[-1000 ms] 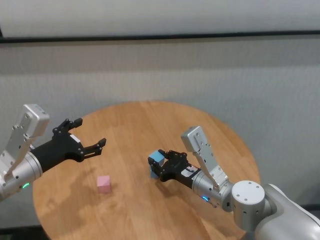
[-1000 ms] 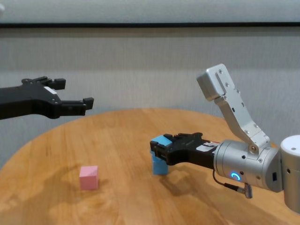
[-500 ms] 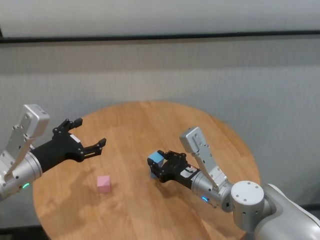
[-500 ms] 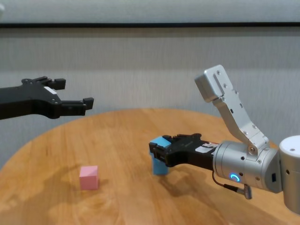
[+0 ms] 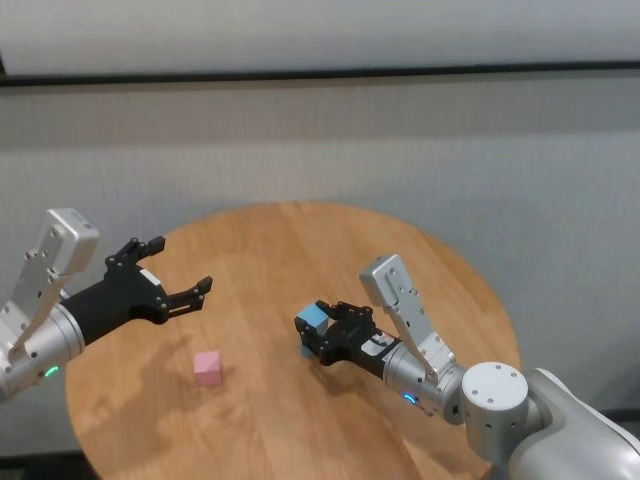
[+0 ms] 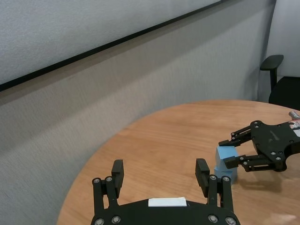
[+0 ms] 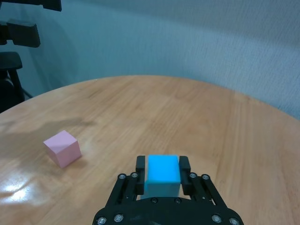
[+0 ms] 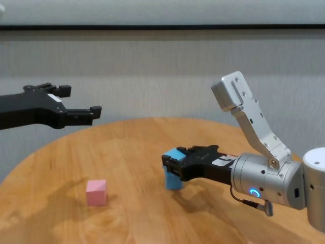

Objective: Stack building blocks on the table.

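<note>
There are three blocks: two light blue and one pink. The top blue block sits flat on the bottom blue block, a straight little tower near the middle of the round bench. The right end effector has its fingers on both sides of the top block; I cannot tell if they grip it. The pink block stands alone, well apart. The left end effector hangs wide open, holding nothing, above the bench's left side.

A grey wall with a dark stripe; a black chair.
</note>
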Controlling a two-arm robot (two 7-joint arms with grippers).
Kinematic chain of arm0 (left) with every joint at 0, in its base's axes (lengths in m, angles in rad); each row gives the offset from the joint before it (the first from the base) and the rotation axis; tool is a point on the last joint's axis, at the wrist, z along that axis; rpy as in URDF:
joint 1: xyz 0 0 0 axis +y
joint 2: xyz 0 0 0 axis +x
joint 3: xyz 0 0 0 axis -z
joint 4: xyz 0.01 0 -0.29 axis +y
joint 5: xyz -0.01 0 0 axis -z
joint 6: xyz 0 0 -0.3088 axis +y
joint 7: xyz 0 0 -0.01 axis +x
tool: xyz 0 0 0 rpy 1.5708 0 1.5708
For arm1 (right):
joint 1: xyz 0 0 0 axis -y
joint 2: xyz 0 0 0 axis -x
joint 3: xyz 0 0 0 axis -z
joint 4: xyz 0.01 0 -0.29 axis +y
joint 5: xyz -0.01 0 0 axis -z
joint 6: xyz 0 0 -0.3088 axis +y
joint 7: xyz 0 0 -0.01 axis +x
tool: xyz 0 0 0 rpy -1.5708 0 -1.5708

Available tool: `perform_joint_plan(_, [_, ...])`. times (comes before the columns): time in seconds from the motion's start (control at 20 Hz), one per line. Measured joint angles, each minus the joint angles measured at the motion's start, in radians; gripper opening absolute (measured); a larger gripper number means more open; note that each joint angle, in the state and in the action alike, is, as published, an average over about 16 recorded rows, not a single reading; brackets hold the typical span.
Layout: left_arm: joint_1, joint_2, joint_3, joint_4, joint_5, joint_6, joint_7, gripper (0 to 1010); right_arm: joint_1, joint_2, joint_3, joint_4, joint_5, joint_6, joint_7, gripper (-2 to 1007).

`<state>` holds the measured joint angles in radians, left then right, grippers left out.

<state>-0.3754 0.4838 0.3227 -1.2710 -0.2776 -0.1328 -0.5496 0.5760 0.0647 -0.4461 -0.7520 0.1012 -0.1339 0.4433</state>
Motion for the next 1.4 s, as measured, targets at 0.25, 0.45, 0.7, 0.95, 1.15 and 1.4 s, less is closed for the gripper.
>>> perform_joint_plan(0.25, [0.0,0.0,0.0,0.0,0.0,0.0,0.0,1003,0.001,-0.001,0.004,-0.001,0.002,-0.003,-0.001,549])
perform_joint_plan(0.45, [0.0,0.0,0.0,0.0,0.0,0.0,0.0,1003,-0.002,0.003,0.011,-0.015,0.006,-0.005,-0.006,678])
perform_joint_plan(0.7, [0.0,0.0,0.0,0.0,0.0,0.0,0.0,1003,-0.014,0.017,0.026,-0.064,0.014,-0.003,-0.017,841])
perform_joint_plan(0.95, [0.0,0.0,0.0,0.0,0.0,0.0,0.0,1003,-0.041,0.049,0.051,-0.154,0.026,0.006,-0.035,949])
perform_joint_plan(1.15, [0.0,0.0,0.0,0.0,0.0,0.0,0.0,1003,-0.078,0.089,0.078,-0.247,0.037,0.018,-0.051,992])
perform_joint_plan(1.4, [0.0,0.0,0.0,0.0,0.0,0.0,0.0,1003,-0.134,0.142,0.116,-0.342,0.055,0.03,-0.066,1004])
